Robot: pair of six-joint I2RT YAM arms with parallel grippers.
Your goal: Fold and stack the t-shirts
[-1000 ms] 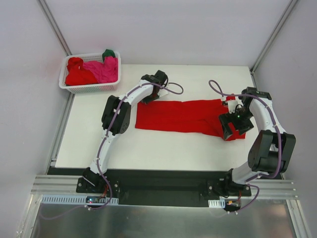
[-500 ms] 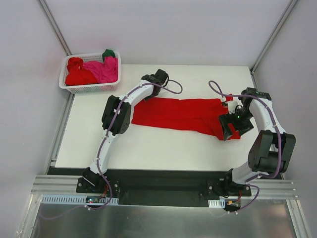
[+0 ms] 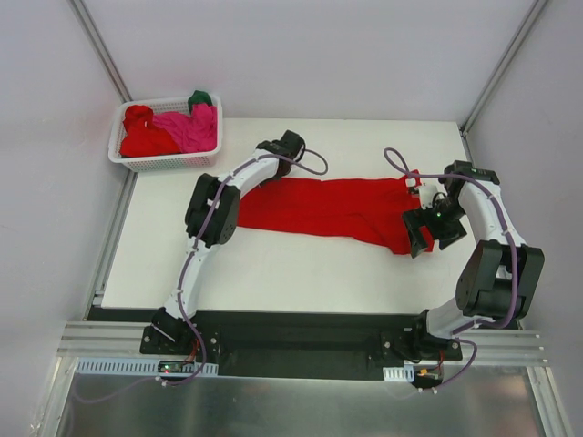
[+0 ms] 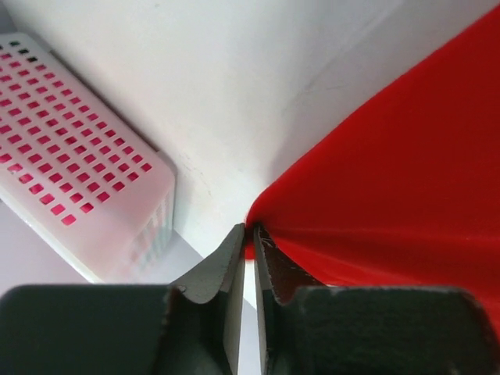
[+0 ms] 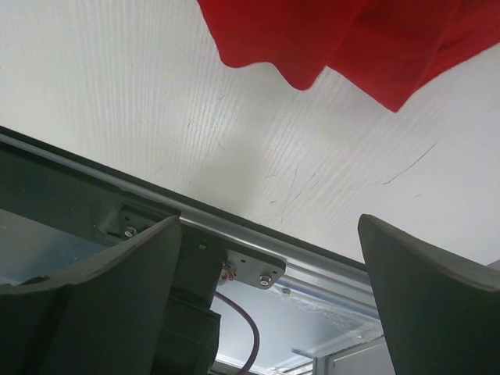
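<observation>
From above, the bright red cloth t-shirt (image 3: 328, 208) lies stretched across the white table (image 3: 273, 273), its long axis running left to right. The left gripper (image 3: 275, 175) meets its far-left corner, arm reaching forward with a bent elbow. The right gripper (image 3: 416, 242) hangs at the shirt's right end, so that arm is the nearer one to it. More t-shirts (image 3: 168, 132) fill the white plastic lattice basket (image 3: 123, 157) at far left.

Left wrist: the left gripper (image 4: 248, 230) is starting to open at the shirt's (image 4: 391, 180) corner.

Right wrist: the right gripper (image 5: 269, 223) is released and empty, with the hem (image 5: 328, 39) apart from it.
</observation>
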